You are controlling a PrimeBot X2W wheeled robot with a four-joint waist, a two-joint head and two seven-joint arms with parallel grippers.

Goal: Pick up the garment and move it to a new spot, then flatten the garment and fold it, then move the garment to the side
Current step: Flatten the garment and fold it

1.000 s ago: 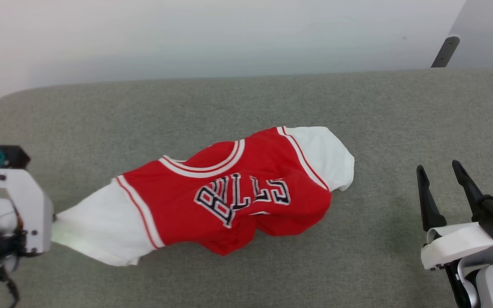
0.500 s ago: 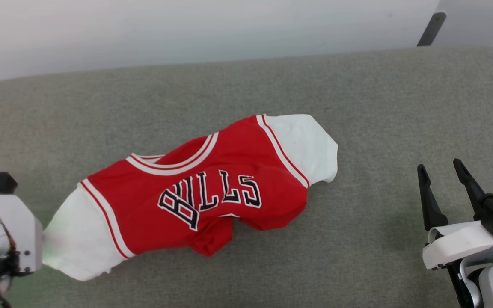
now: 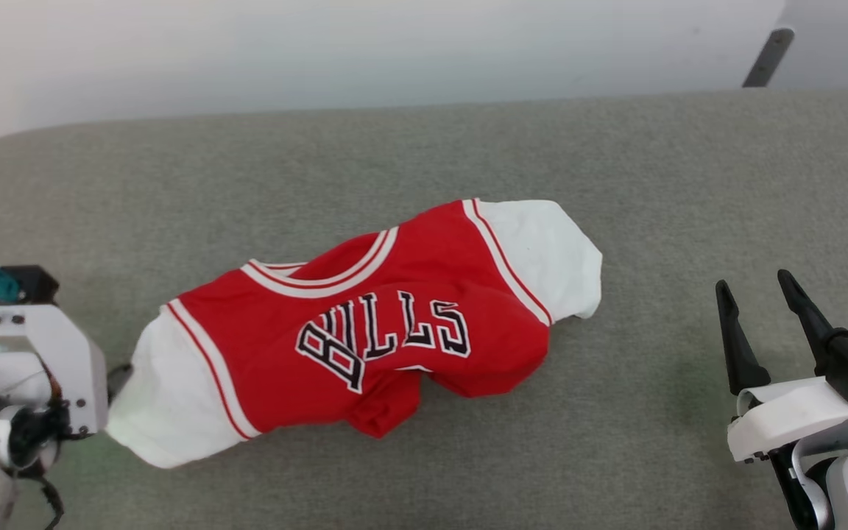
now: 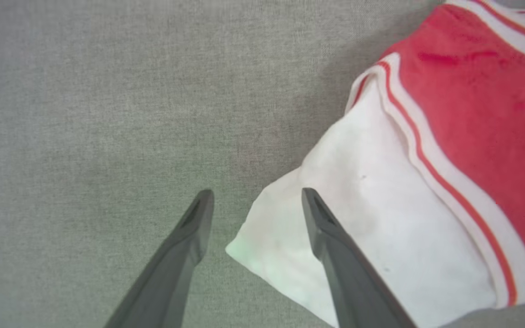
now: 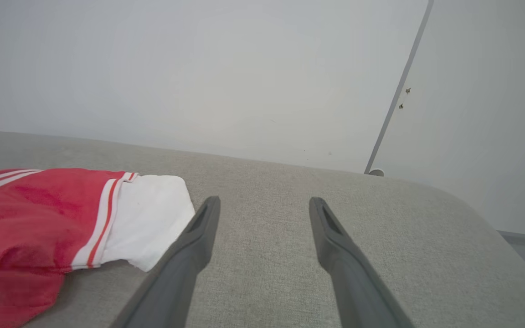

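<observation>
On a grey fabric surface [image 3: 637, 169], in front of a pale wall [image 3: 321, 44], the garment [image 3: 394, 324] is laid, slightly left of the middle of the head view. It is not flattened: the red body is bunched, and its lower edge is tucked under itself near the front. The black, white-edged word "BULLS" is seen on the chest, running at a slant, and below it only a small piece of further lettering is shown. A white sleeve is found at each end, each one bordered by white-and-red striped trim, and the striped neckline is turned toward the wall.

The left gripper [image 4: 254, 197] is held at the left end of the garment. In the left wrist view its two dark fingers are spread wide, and nothing is clamped between them. The corner of the near white sleeve [image 4: 358, 218] is placed in the gap between the fingers, and one finger is seen over the white cloth; whether the cloth is touched cannot be told.

The right gripper [image 3: 754, 283] is kept over the bare surface at the right, well apart from the garment. Its fingers are also spread wide and nothing is held in them. In the right wrist view the other white sleeve [image 5: 148, 218] is seen to the left of these fingers.
</observation>
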